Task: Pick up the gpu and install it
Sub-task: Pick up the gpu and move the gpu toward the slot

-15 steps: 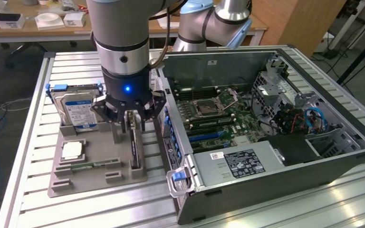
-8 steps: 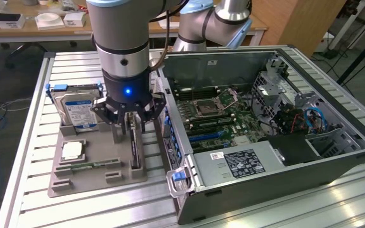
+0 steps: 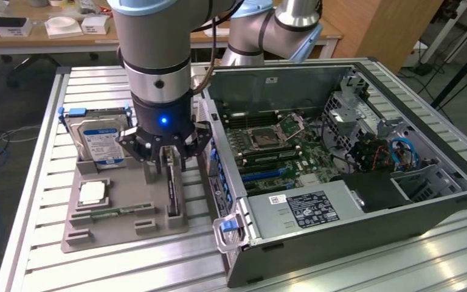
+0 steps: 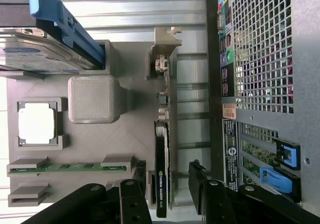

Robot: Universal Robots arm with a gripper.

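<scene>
Where everything rests: a slatted metal surface [image 3: 95, 85] of pale rails, running under all the other items.
Computer case [image 3: 363, 237]: black tower lying open side up at the exterior view's right; its motherboard [image 3: 278, 143] is exposed, with a silver power supply [image 3: 306, 208] at the near end.
Tray [image 3: 124, 228]: grey moulded holder at the exterior view's left of the case and close against it, with separate slots for parts. The wrist view shows the case's perforated rear panel just beside it.
Arm [image 3: 156, 55]: comes straight down over the right-hand part of the tray, a blue light glowing on its wrist.
Hard drive [image 3: 95, 137]: silver with a blue label, in a blue-handled carrier, standing upright at the tray's far end.
Gpu [image 3: 172, 191]: black card standing on its long edge in the tray slot nearest the case, running near to far, with its silver bracket [image 4: 165, 39] at the far end.
Fingers [image 4: 200, 184]: part open, one on each side of the gpu. A gap shows between each finger and the card, so nothing is gripped.
Processor [image 3: 93, 193]: square silver chip lying flat in a frame on the tray's left side.
Memory stick [image 3: 120, 212]: slim green strip in a slot just on the near side of the processor.
</scene>
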